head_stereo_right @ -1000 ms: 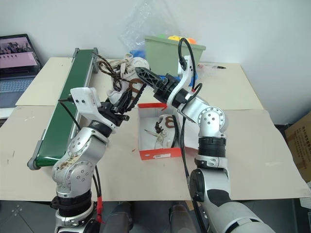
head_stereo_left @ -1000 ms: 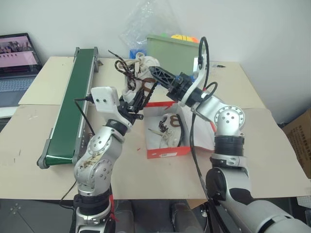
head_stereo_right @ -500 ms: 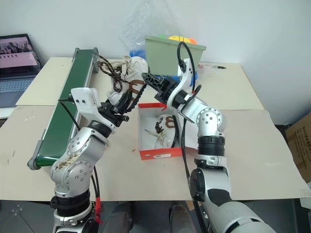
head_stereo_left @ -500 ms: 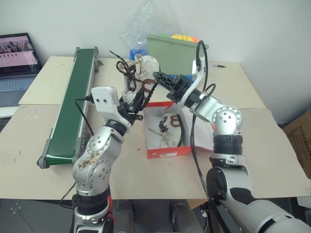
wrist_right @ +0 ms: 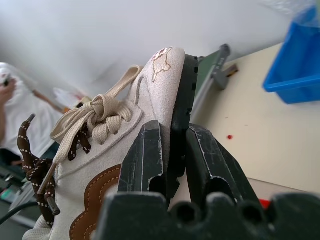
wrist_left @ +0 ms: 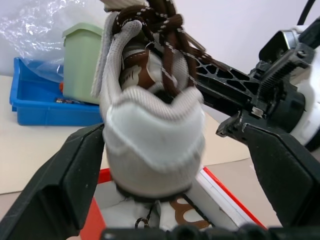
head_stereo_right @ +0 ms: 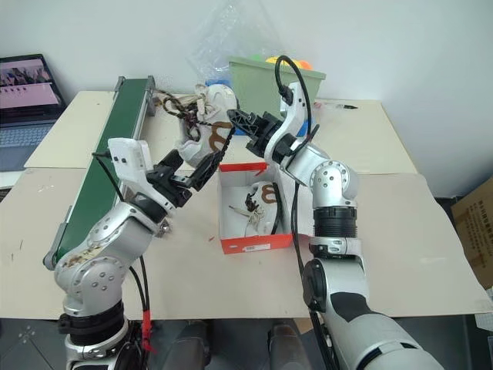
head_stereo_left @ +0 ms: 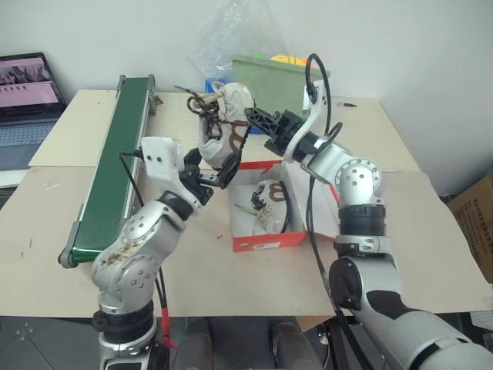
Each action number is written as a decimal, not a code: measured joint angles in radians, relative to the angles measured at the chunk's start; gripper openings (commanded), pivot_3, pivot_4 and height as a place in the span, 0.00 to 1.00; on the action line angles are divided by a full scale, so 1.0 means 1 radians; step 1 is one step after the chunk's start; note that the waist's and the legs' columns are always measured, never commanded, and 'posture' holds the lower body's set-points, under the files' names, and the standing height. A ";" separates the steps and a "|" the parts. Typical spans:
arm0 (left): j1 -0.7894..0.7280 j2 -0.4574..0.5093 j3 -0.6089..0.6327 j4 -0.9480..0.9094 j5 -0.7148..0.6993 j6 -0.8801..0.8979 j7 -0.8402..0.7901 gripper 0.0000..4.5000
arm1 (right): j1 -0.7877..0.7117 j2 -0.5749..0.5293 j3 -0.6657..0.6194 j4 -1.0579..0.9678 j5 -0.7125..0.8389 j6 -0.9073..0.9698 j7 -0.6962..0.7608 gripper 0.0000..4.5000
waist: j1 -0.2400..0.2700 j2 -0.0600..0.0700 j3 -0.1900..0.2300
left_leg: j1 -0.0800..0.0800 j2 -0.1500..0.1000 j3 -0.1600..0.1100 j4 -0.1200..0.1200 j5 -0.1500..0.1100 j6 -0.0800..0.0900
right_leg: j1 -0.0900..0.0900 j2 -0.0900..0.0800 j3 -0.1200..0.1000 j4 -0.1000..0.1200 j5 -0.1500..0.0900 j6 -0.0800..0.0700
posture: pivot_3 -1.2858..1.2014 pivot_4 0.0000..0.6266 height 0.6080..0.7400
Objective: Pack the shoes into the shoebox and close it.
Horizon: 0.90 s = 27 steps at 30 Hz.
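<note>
- Raised shoe: cream, brown trim, dark laces dangling; held in the air above the shoebox's far edge.
- Shoebox: red-orange, lid back; other shoe inside.
- Right gripper: clamped on the raised shoe.
- Left gripper: fingers spread, flanking its heel, not gripping.
- Advice: lower it beside its mate, laces clear of the rim.

Right gripper clamped on a cream shoe held in the air above the table, behind the open red shoebox. Left gripper just below the shoe, fingers spread wide. Second shoe lies inside the box. Green conveyor at left, green bin behind.
</note>
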 measured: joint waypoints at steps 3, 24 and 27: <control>0.034 0.102 0.087 -0.015 -0.075 0.039 -0.019 0.99 | -0.018 -0.065 0.026 0.027 -0.082 -0.004 -0.043 0.05 | 0.001 0.000 0.000 | 0.000 0.000 0.000 -0.001 0.000 0.000 | 0.000 0.000 0.000 -0.001 0.000 0.000 | 0.52 0.24 1.00; 0.121 0.309 0.242 0.025 -0.103 0.017 -0.064 0.99 | 0.118 -0.226 0.356 -0.182 -0.333 0.217 0.101 0.05 | 0.003 0.000 0.000 | -0.001 0.000 0.000 -0.001 0.000 0.000 | -0.001 0.000 0.000 -0.001 0.000 0.000 | 0.52 0.24 1.00; 0.121 0.306 0.230 0.025 -0.098 0.001 -0.063 0.99 | 0.136 -0.234 0.368 -0.235 -0.332 0.265 0.120 0.05 | 0.003 0.000 0.000 | -0.001 0.000 0.000 -0.001 0.000 0.000 | -0.001 0.000 0.000 -0.001 0.000 0.000 | 0.52 0.24 1.00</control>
